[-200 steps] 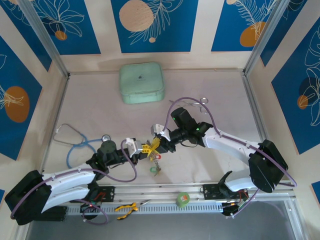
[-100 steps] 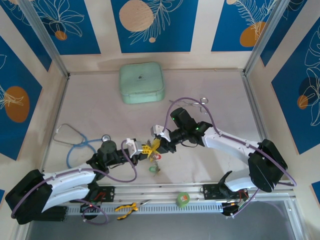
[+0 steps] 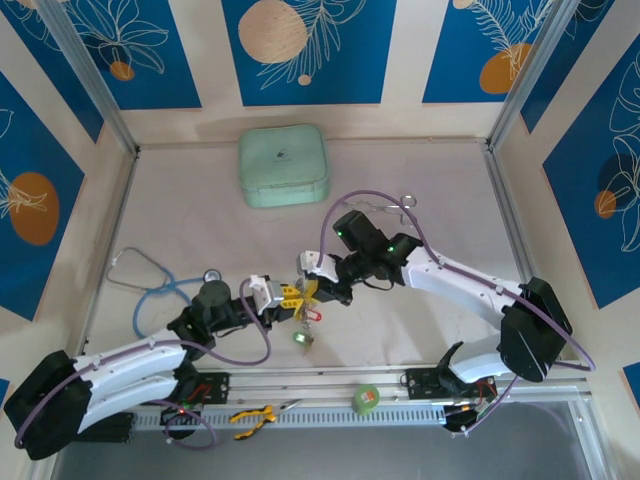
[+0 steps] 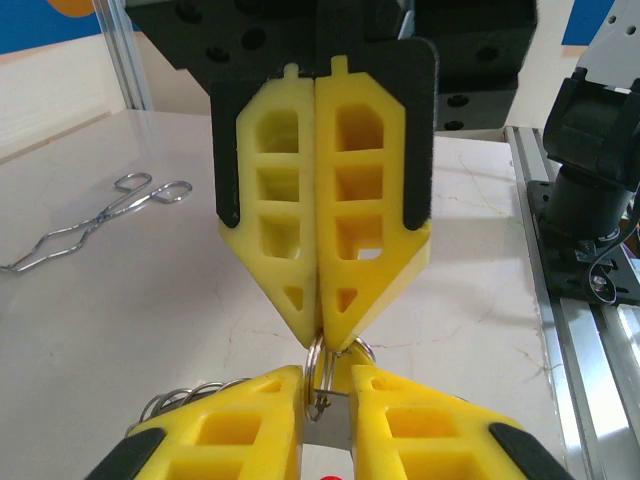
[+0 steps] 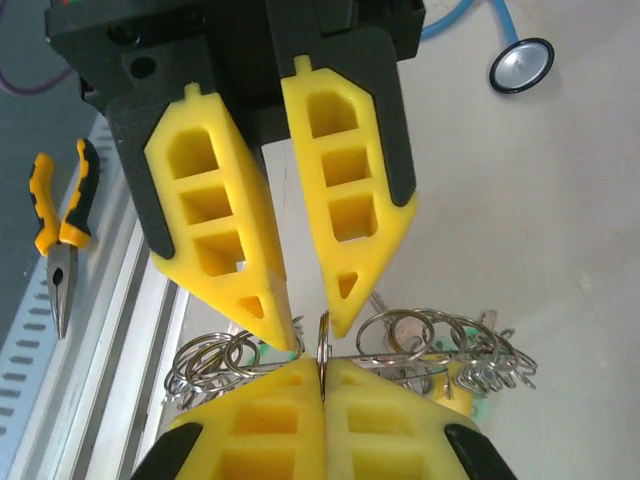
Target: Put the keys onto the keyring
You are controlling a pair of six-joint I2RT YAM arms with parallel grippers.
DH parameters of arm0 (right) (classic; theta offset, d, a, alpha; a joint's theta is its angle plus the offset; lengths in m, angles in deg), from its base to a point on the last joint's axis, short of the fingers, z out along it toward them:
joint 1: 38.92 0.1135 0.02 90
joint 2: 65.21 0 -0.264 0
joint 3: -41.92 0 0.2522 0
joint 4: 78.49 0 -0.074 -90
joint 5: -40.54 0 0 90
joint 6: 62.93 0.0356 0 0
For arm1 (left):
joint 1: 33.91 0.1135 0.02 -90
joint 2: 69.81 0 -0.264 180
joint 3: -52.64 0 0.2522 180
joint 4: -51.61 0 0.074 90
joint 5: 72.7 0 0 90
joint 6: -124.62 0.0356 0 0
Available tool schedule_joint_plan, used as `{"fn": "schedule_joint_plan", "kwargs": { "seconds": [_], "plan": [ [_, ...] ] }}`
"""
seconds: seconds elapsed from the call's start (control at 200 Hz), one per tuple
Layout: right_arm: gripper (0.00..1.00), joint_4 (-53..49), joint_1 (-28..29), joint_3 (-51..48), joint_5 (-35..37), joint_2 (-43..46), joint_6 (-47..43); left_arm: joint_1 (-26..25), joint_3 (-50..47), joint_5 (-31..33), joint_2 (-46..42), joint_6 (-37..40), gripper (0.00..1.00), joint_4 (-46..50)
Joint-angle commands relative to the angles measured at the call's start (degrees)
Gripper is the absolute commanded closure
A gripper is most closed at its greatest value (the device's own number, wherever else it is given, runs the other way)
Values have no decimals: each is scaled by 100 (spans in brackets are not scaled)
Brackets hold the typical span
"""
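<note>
My two grippers meet tip to tip above the table's middle, the left gripper (image 3: 287, 297) facing the right gripper (image 3: 313, 290). A bunch of keys (image 3: 305, 325) with red and green tags hangs under them. In the right wrist view my right gripper (image 5: 323, 375) is shut on a thin split ring (image 5: 323, 345) seen edge-on. A long thin keyring (image 5: 420, 357), also edge-on, runs sideways with several small rings strung on it. The left gripper (image 5: 315, 335) stands slightly open around that split ring. In the left wrist view the left gripper (image 4: 326, 400) has a key blade (image 4: 326, 435) in its gap.
A mint-green case (image 3: 284, 165) sits at the back. A blue stethoscope (image 3: 150, 285) lies left, forceps (image 3: 395, 207) lie behind the right arm. Yellow-handled pliers (image 3: 252, 417) and a green tape roll (image 3: 366, 399) rest on the front rail.
The right gripper has shut on the split ring. The left gripper's jaws have parted a little. The right gripper and the hanging bunch have shifted slightly left.
</note>
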Motion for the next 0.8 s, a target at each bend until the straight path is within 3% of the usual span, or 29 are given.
{"fn": "schedule_joint_plan", "kwargs": {
  "seconds": [0.0, 0.21, 0.335, 0.435, 0.505, 0.55, 0.63, 0.79],
  "plan": [
    [100, -714, 178, 414, 379, -92, -405, -30, 281, -20, -48, 192, 82, 552],
    [100, -1078, 474, 813, 589, -287, -608, -37, 370, -77, 124, 236, 85, 505],
    [100, -1195, 573, 944, 692, -380, -671, -28, 406, -163, 168, 280, 100, 522],
    [100, -906, 440, 834, 477, -234, -399, -28, 381, -192, 130, 306, 100, 512],
    [81, -431, 161, 528, 90, 27, -22, -30, 309, -201, 92, 285, 100, 393],
    [74, -72, -57, 242, -213, 209, 288, -28, 225, -175, 70, 243, 100, 182],
    [70, 352, -286, -200, -548, 421, 685, -33, 95, -146, 52, 158, 100, -207],
    [69, 571, -298, -554, -520, 453, 926, -33, -7, -189, 78, 122, 100, -503]
  ]
}}
